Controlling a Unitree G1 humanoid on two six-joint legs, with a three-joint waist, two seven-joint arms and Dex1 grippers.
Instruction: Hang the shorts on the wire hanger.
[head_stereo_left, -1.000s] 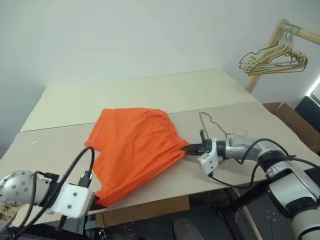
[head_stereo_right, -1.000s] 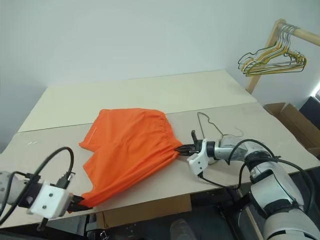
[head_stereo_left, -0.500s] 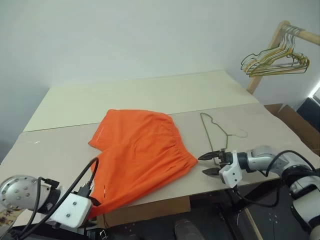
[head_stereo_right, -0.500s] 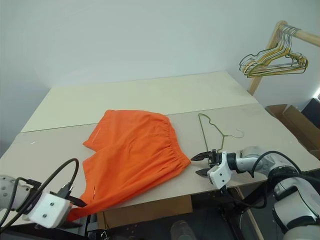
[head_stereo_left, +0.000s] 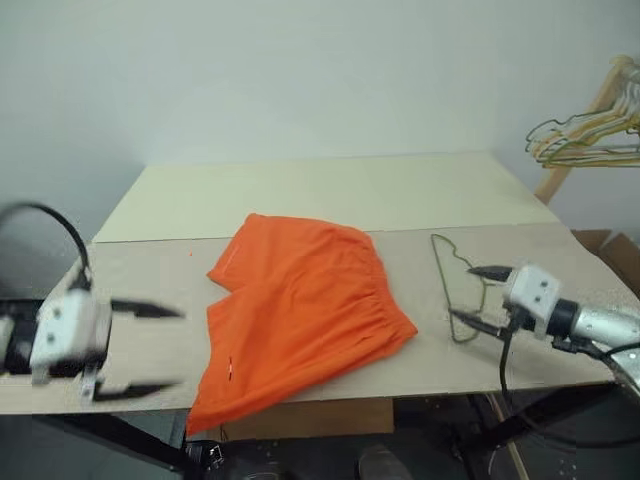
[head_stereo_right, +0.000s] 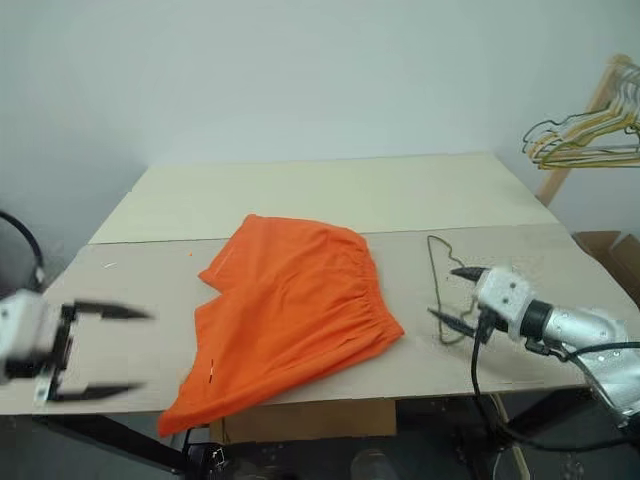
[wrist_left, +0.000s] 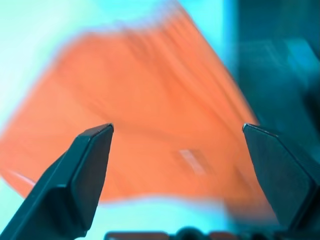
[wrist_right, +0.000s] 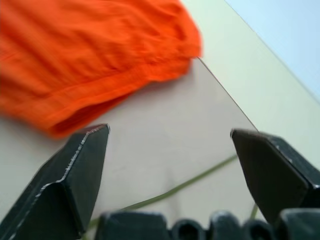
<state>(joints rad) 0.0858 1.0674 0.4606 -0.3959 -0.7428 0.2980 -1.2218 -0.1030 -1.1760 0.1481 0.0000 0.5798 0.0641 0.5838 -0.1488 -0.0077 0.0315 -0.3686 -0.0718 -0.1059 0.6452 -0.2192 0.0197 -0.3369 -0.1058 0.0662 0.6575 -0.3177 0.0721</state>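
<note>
shorts (head_stereo_left: 305, 305) lie flat beside wire hanger (head_stereo_left: 452, 290).

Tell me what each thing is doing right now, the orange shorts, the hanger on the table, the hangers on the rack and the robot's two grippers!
shorts: lying flat on the table, held by nothing.
wire hanger: lying flat on the table beside the shorts, nothing on it yet.
bunch of hangers: hanging from the wooden rack.
left gripper: open, holding nothing, off the shorts.
right gripper: open, holding nothing, over the wire hanger.
</note>
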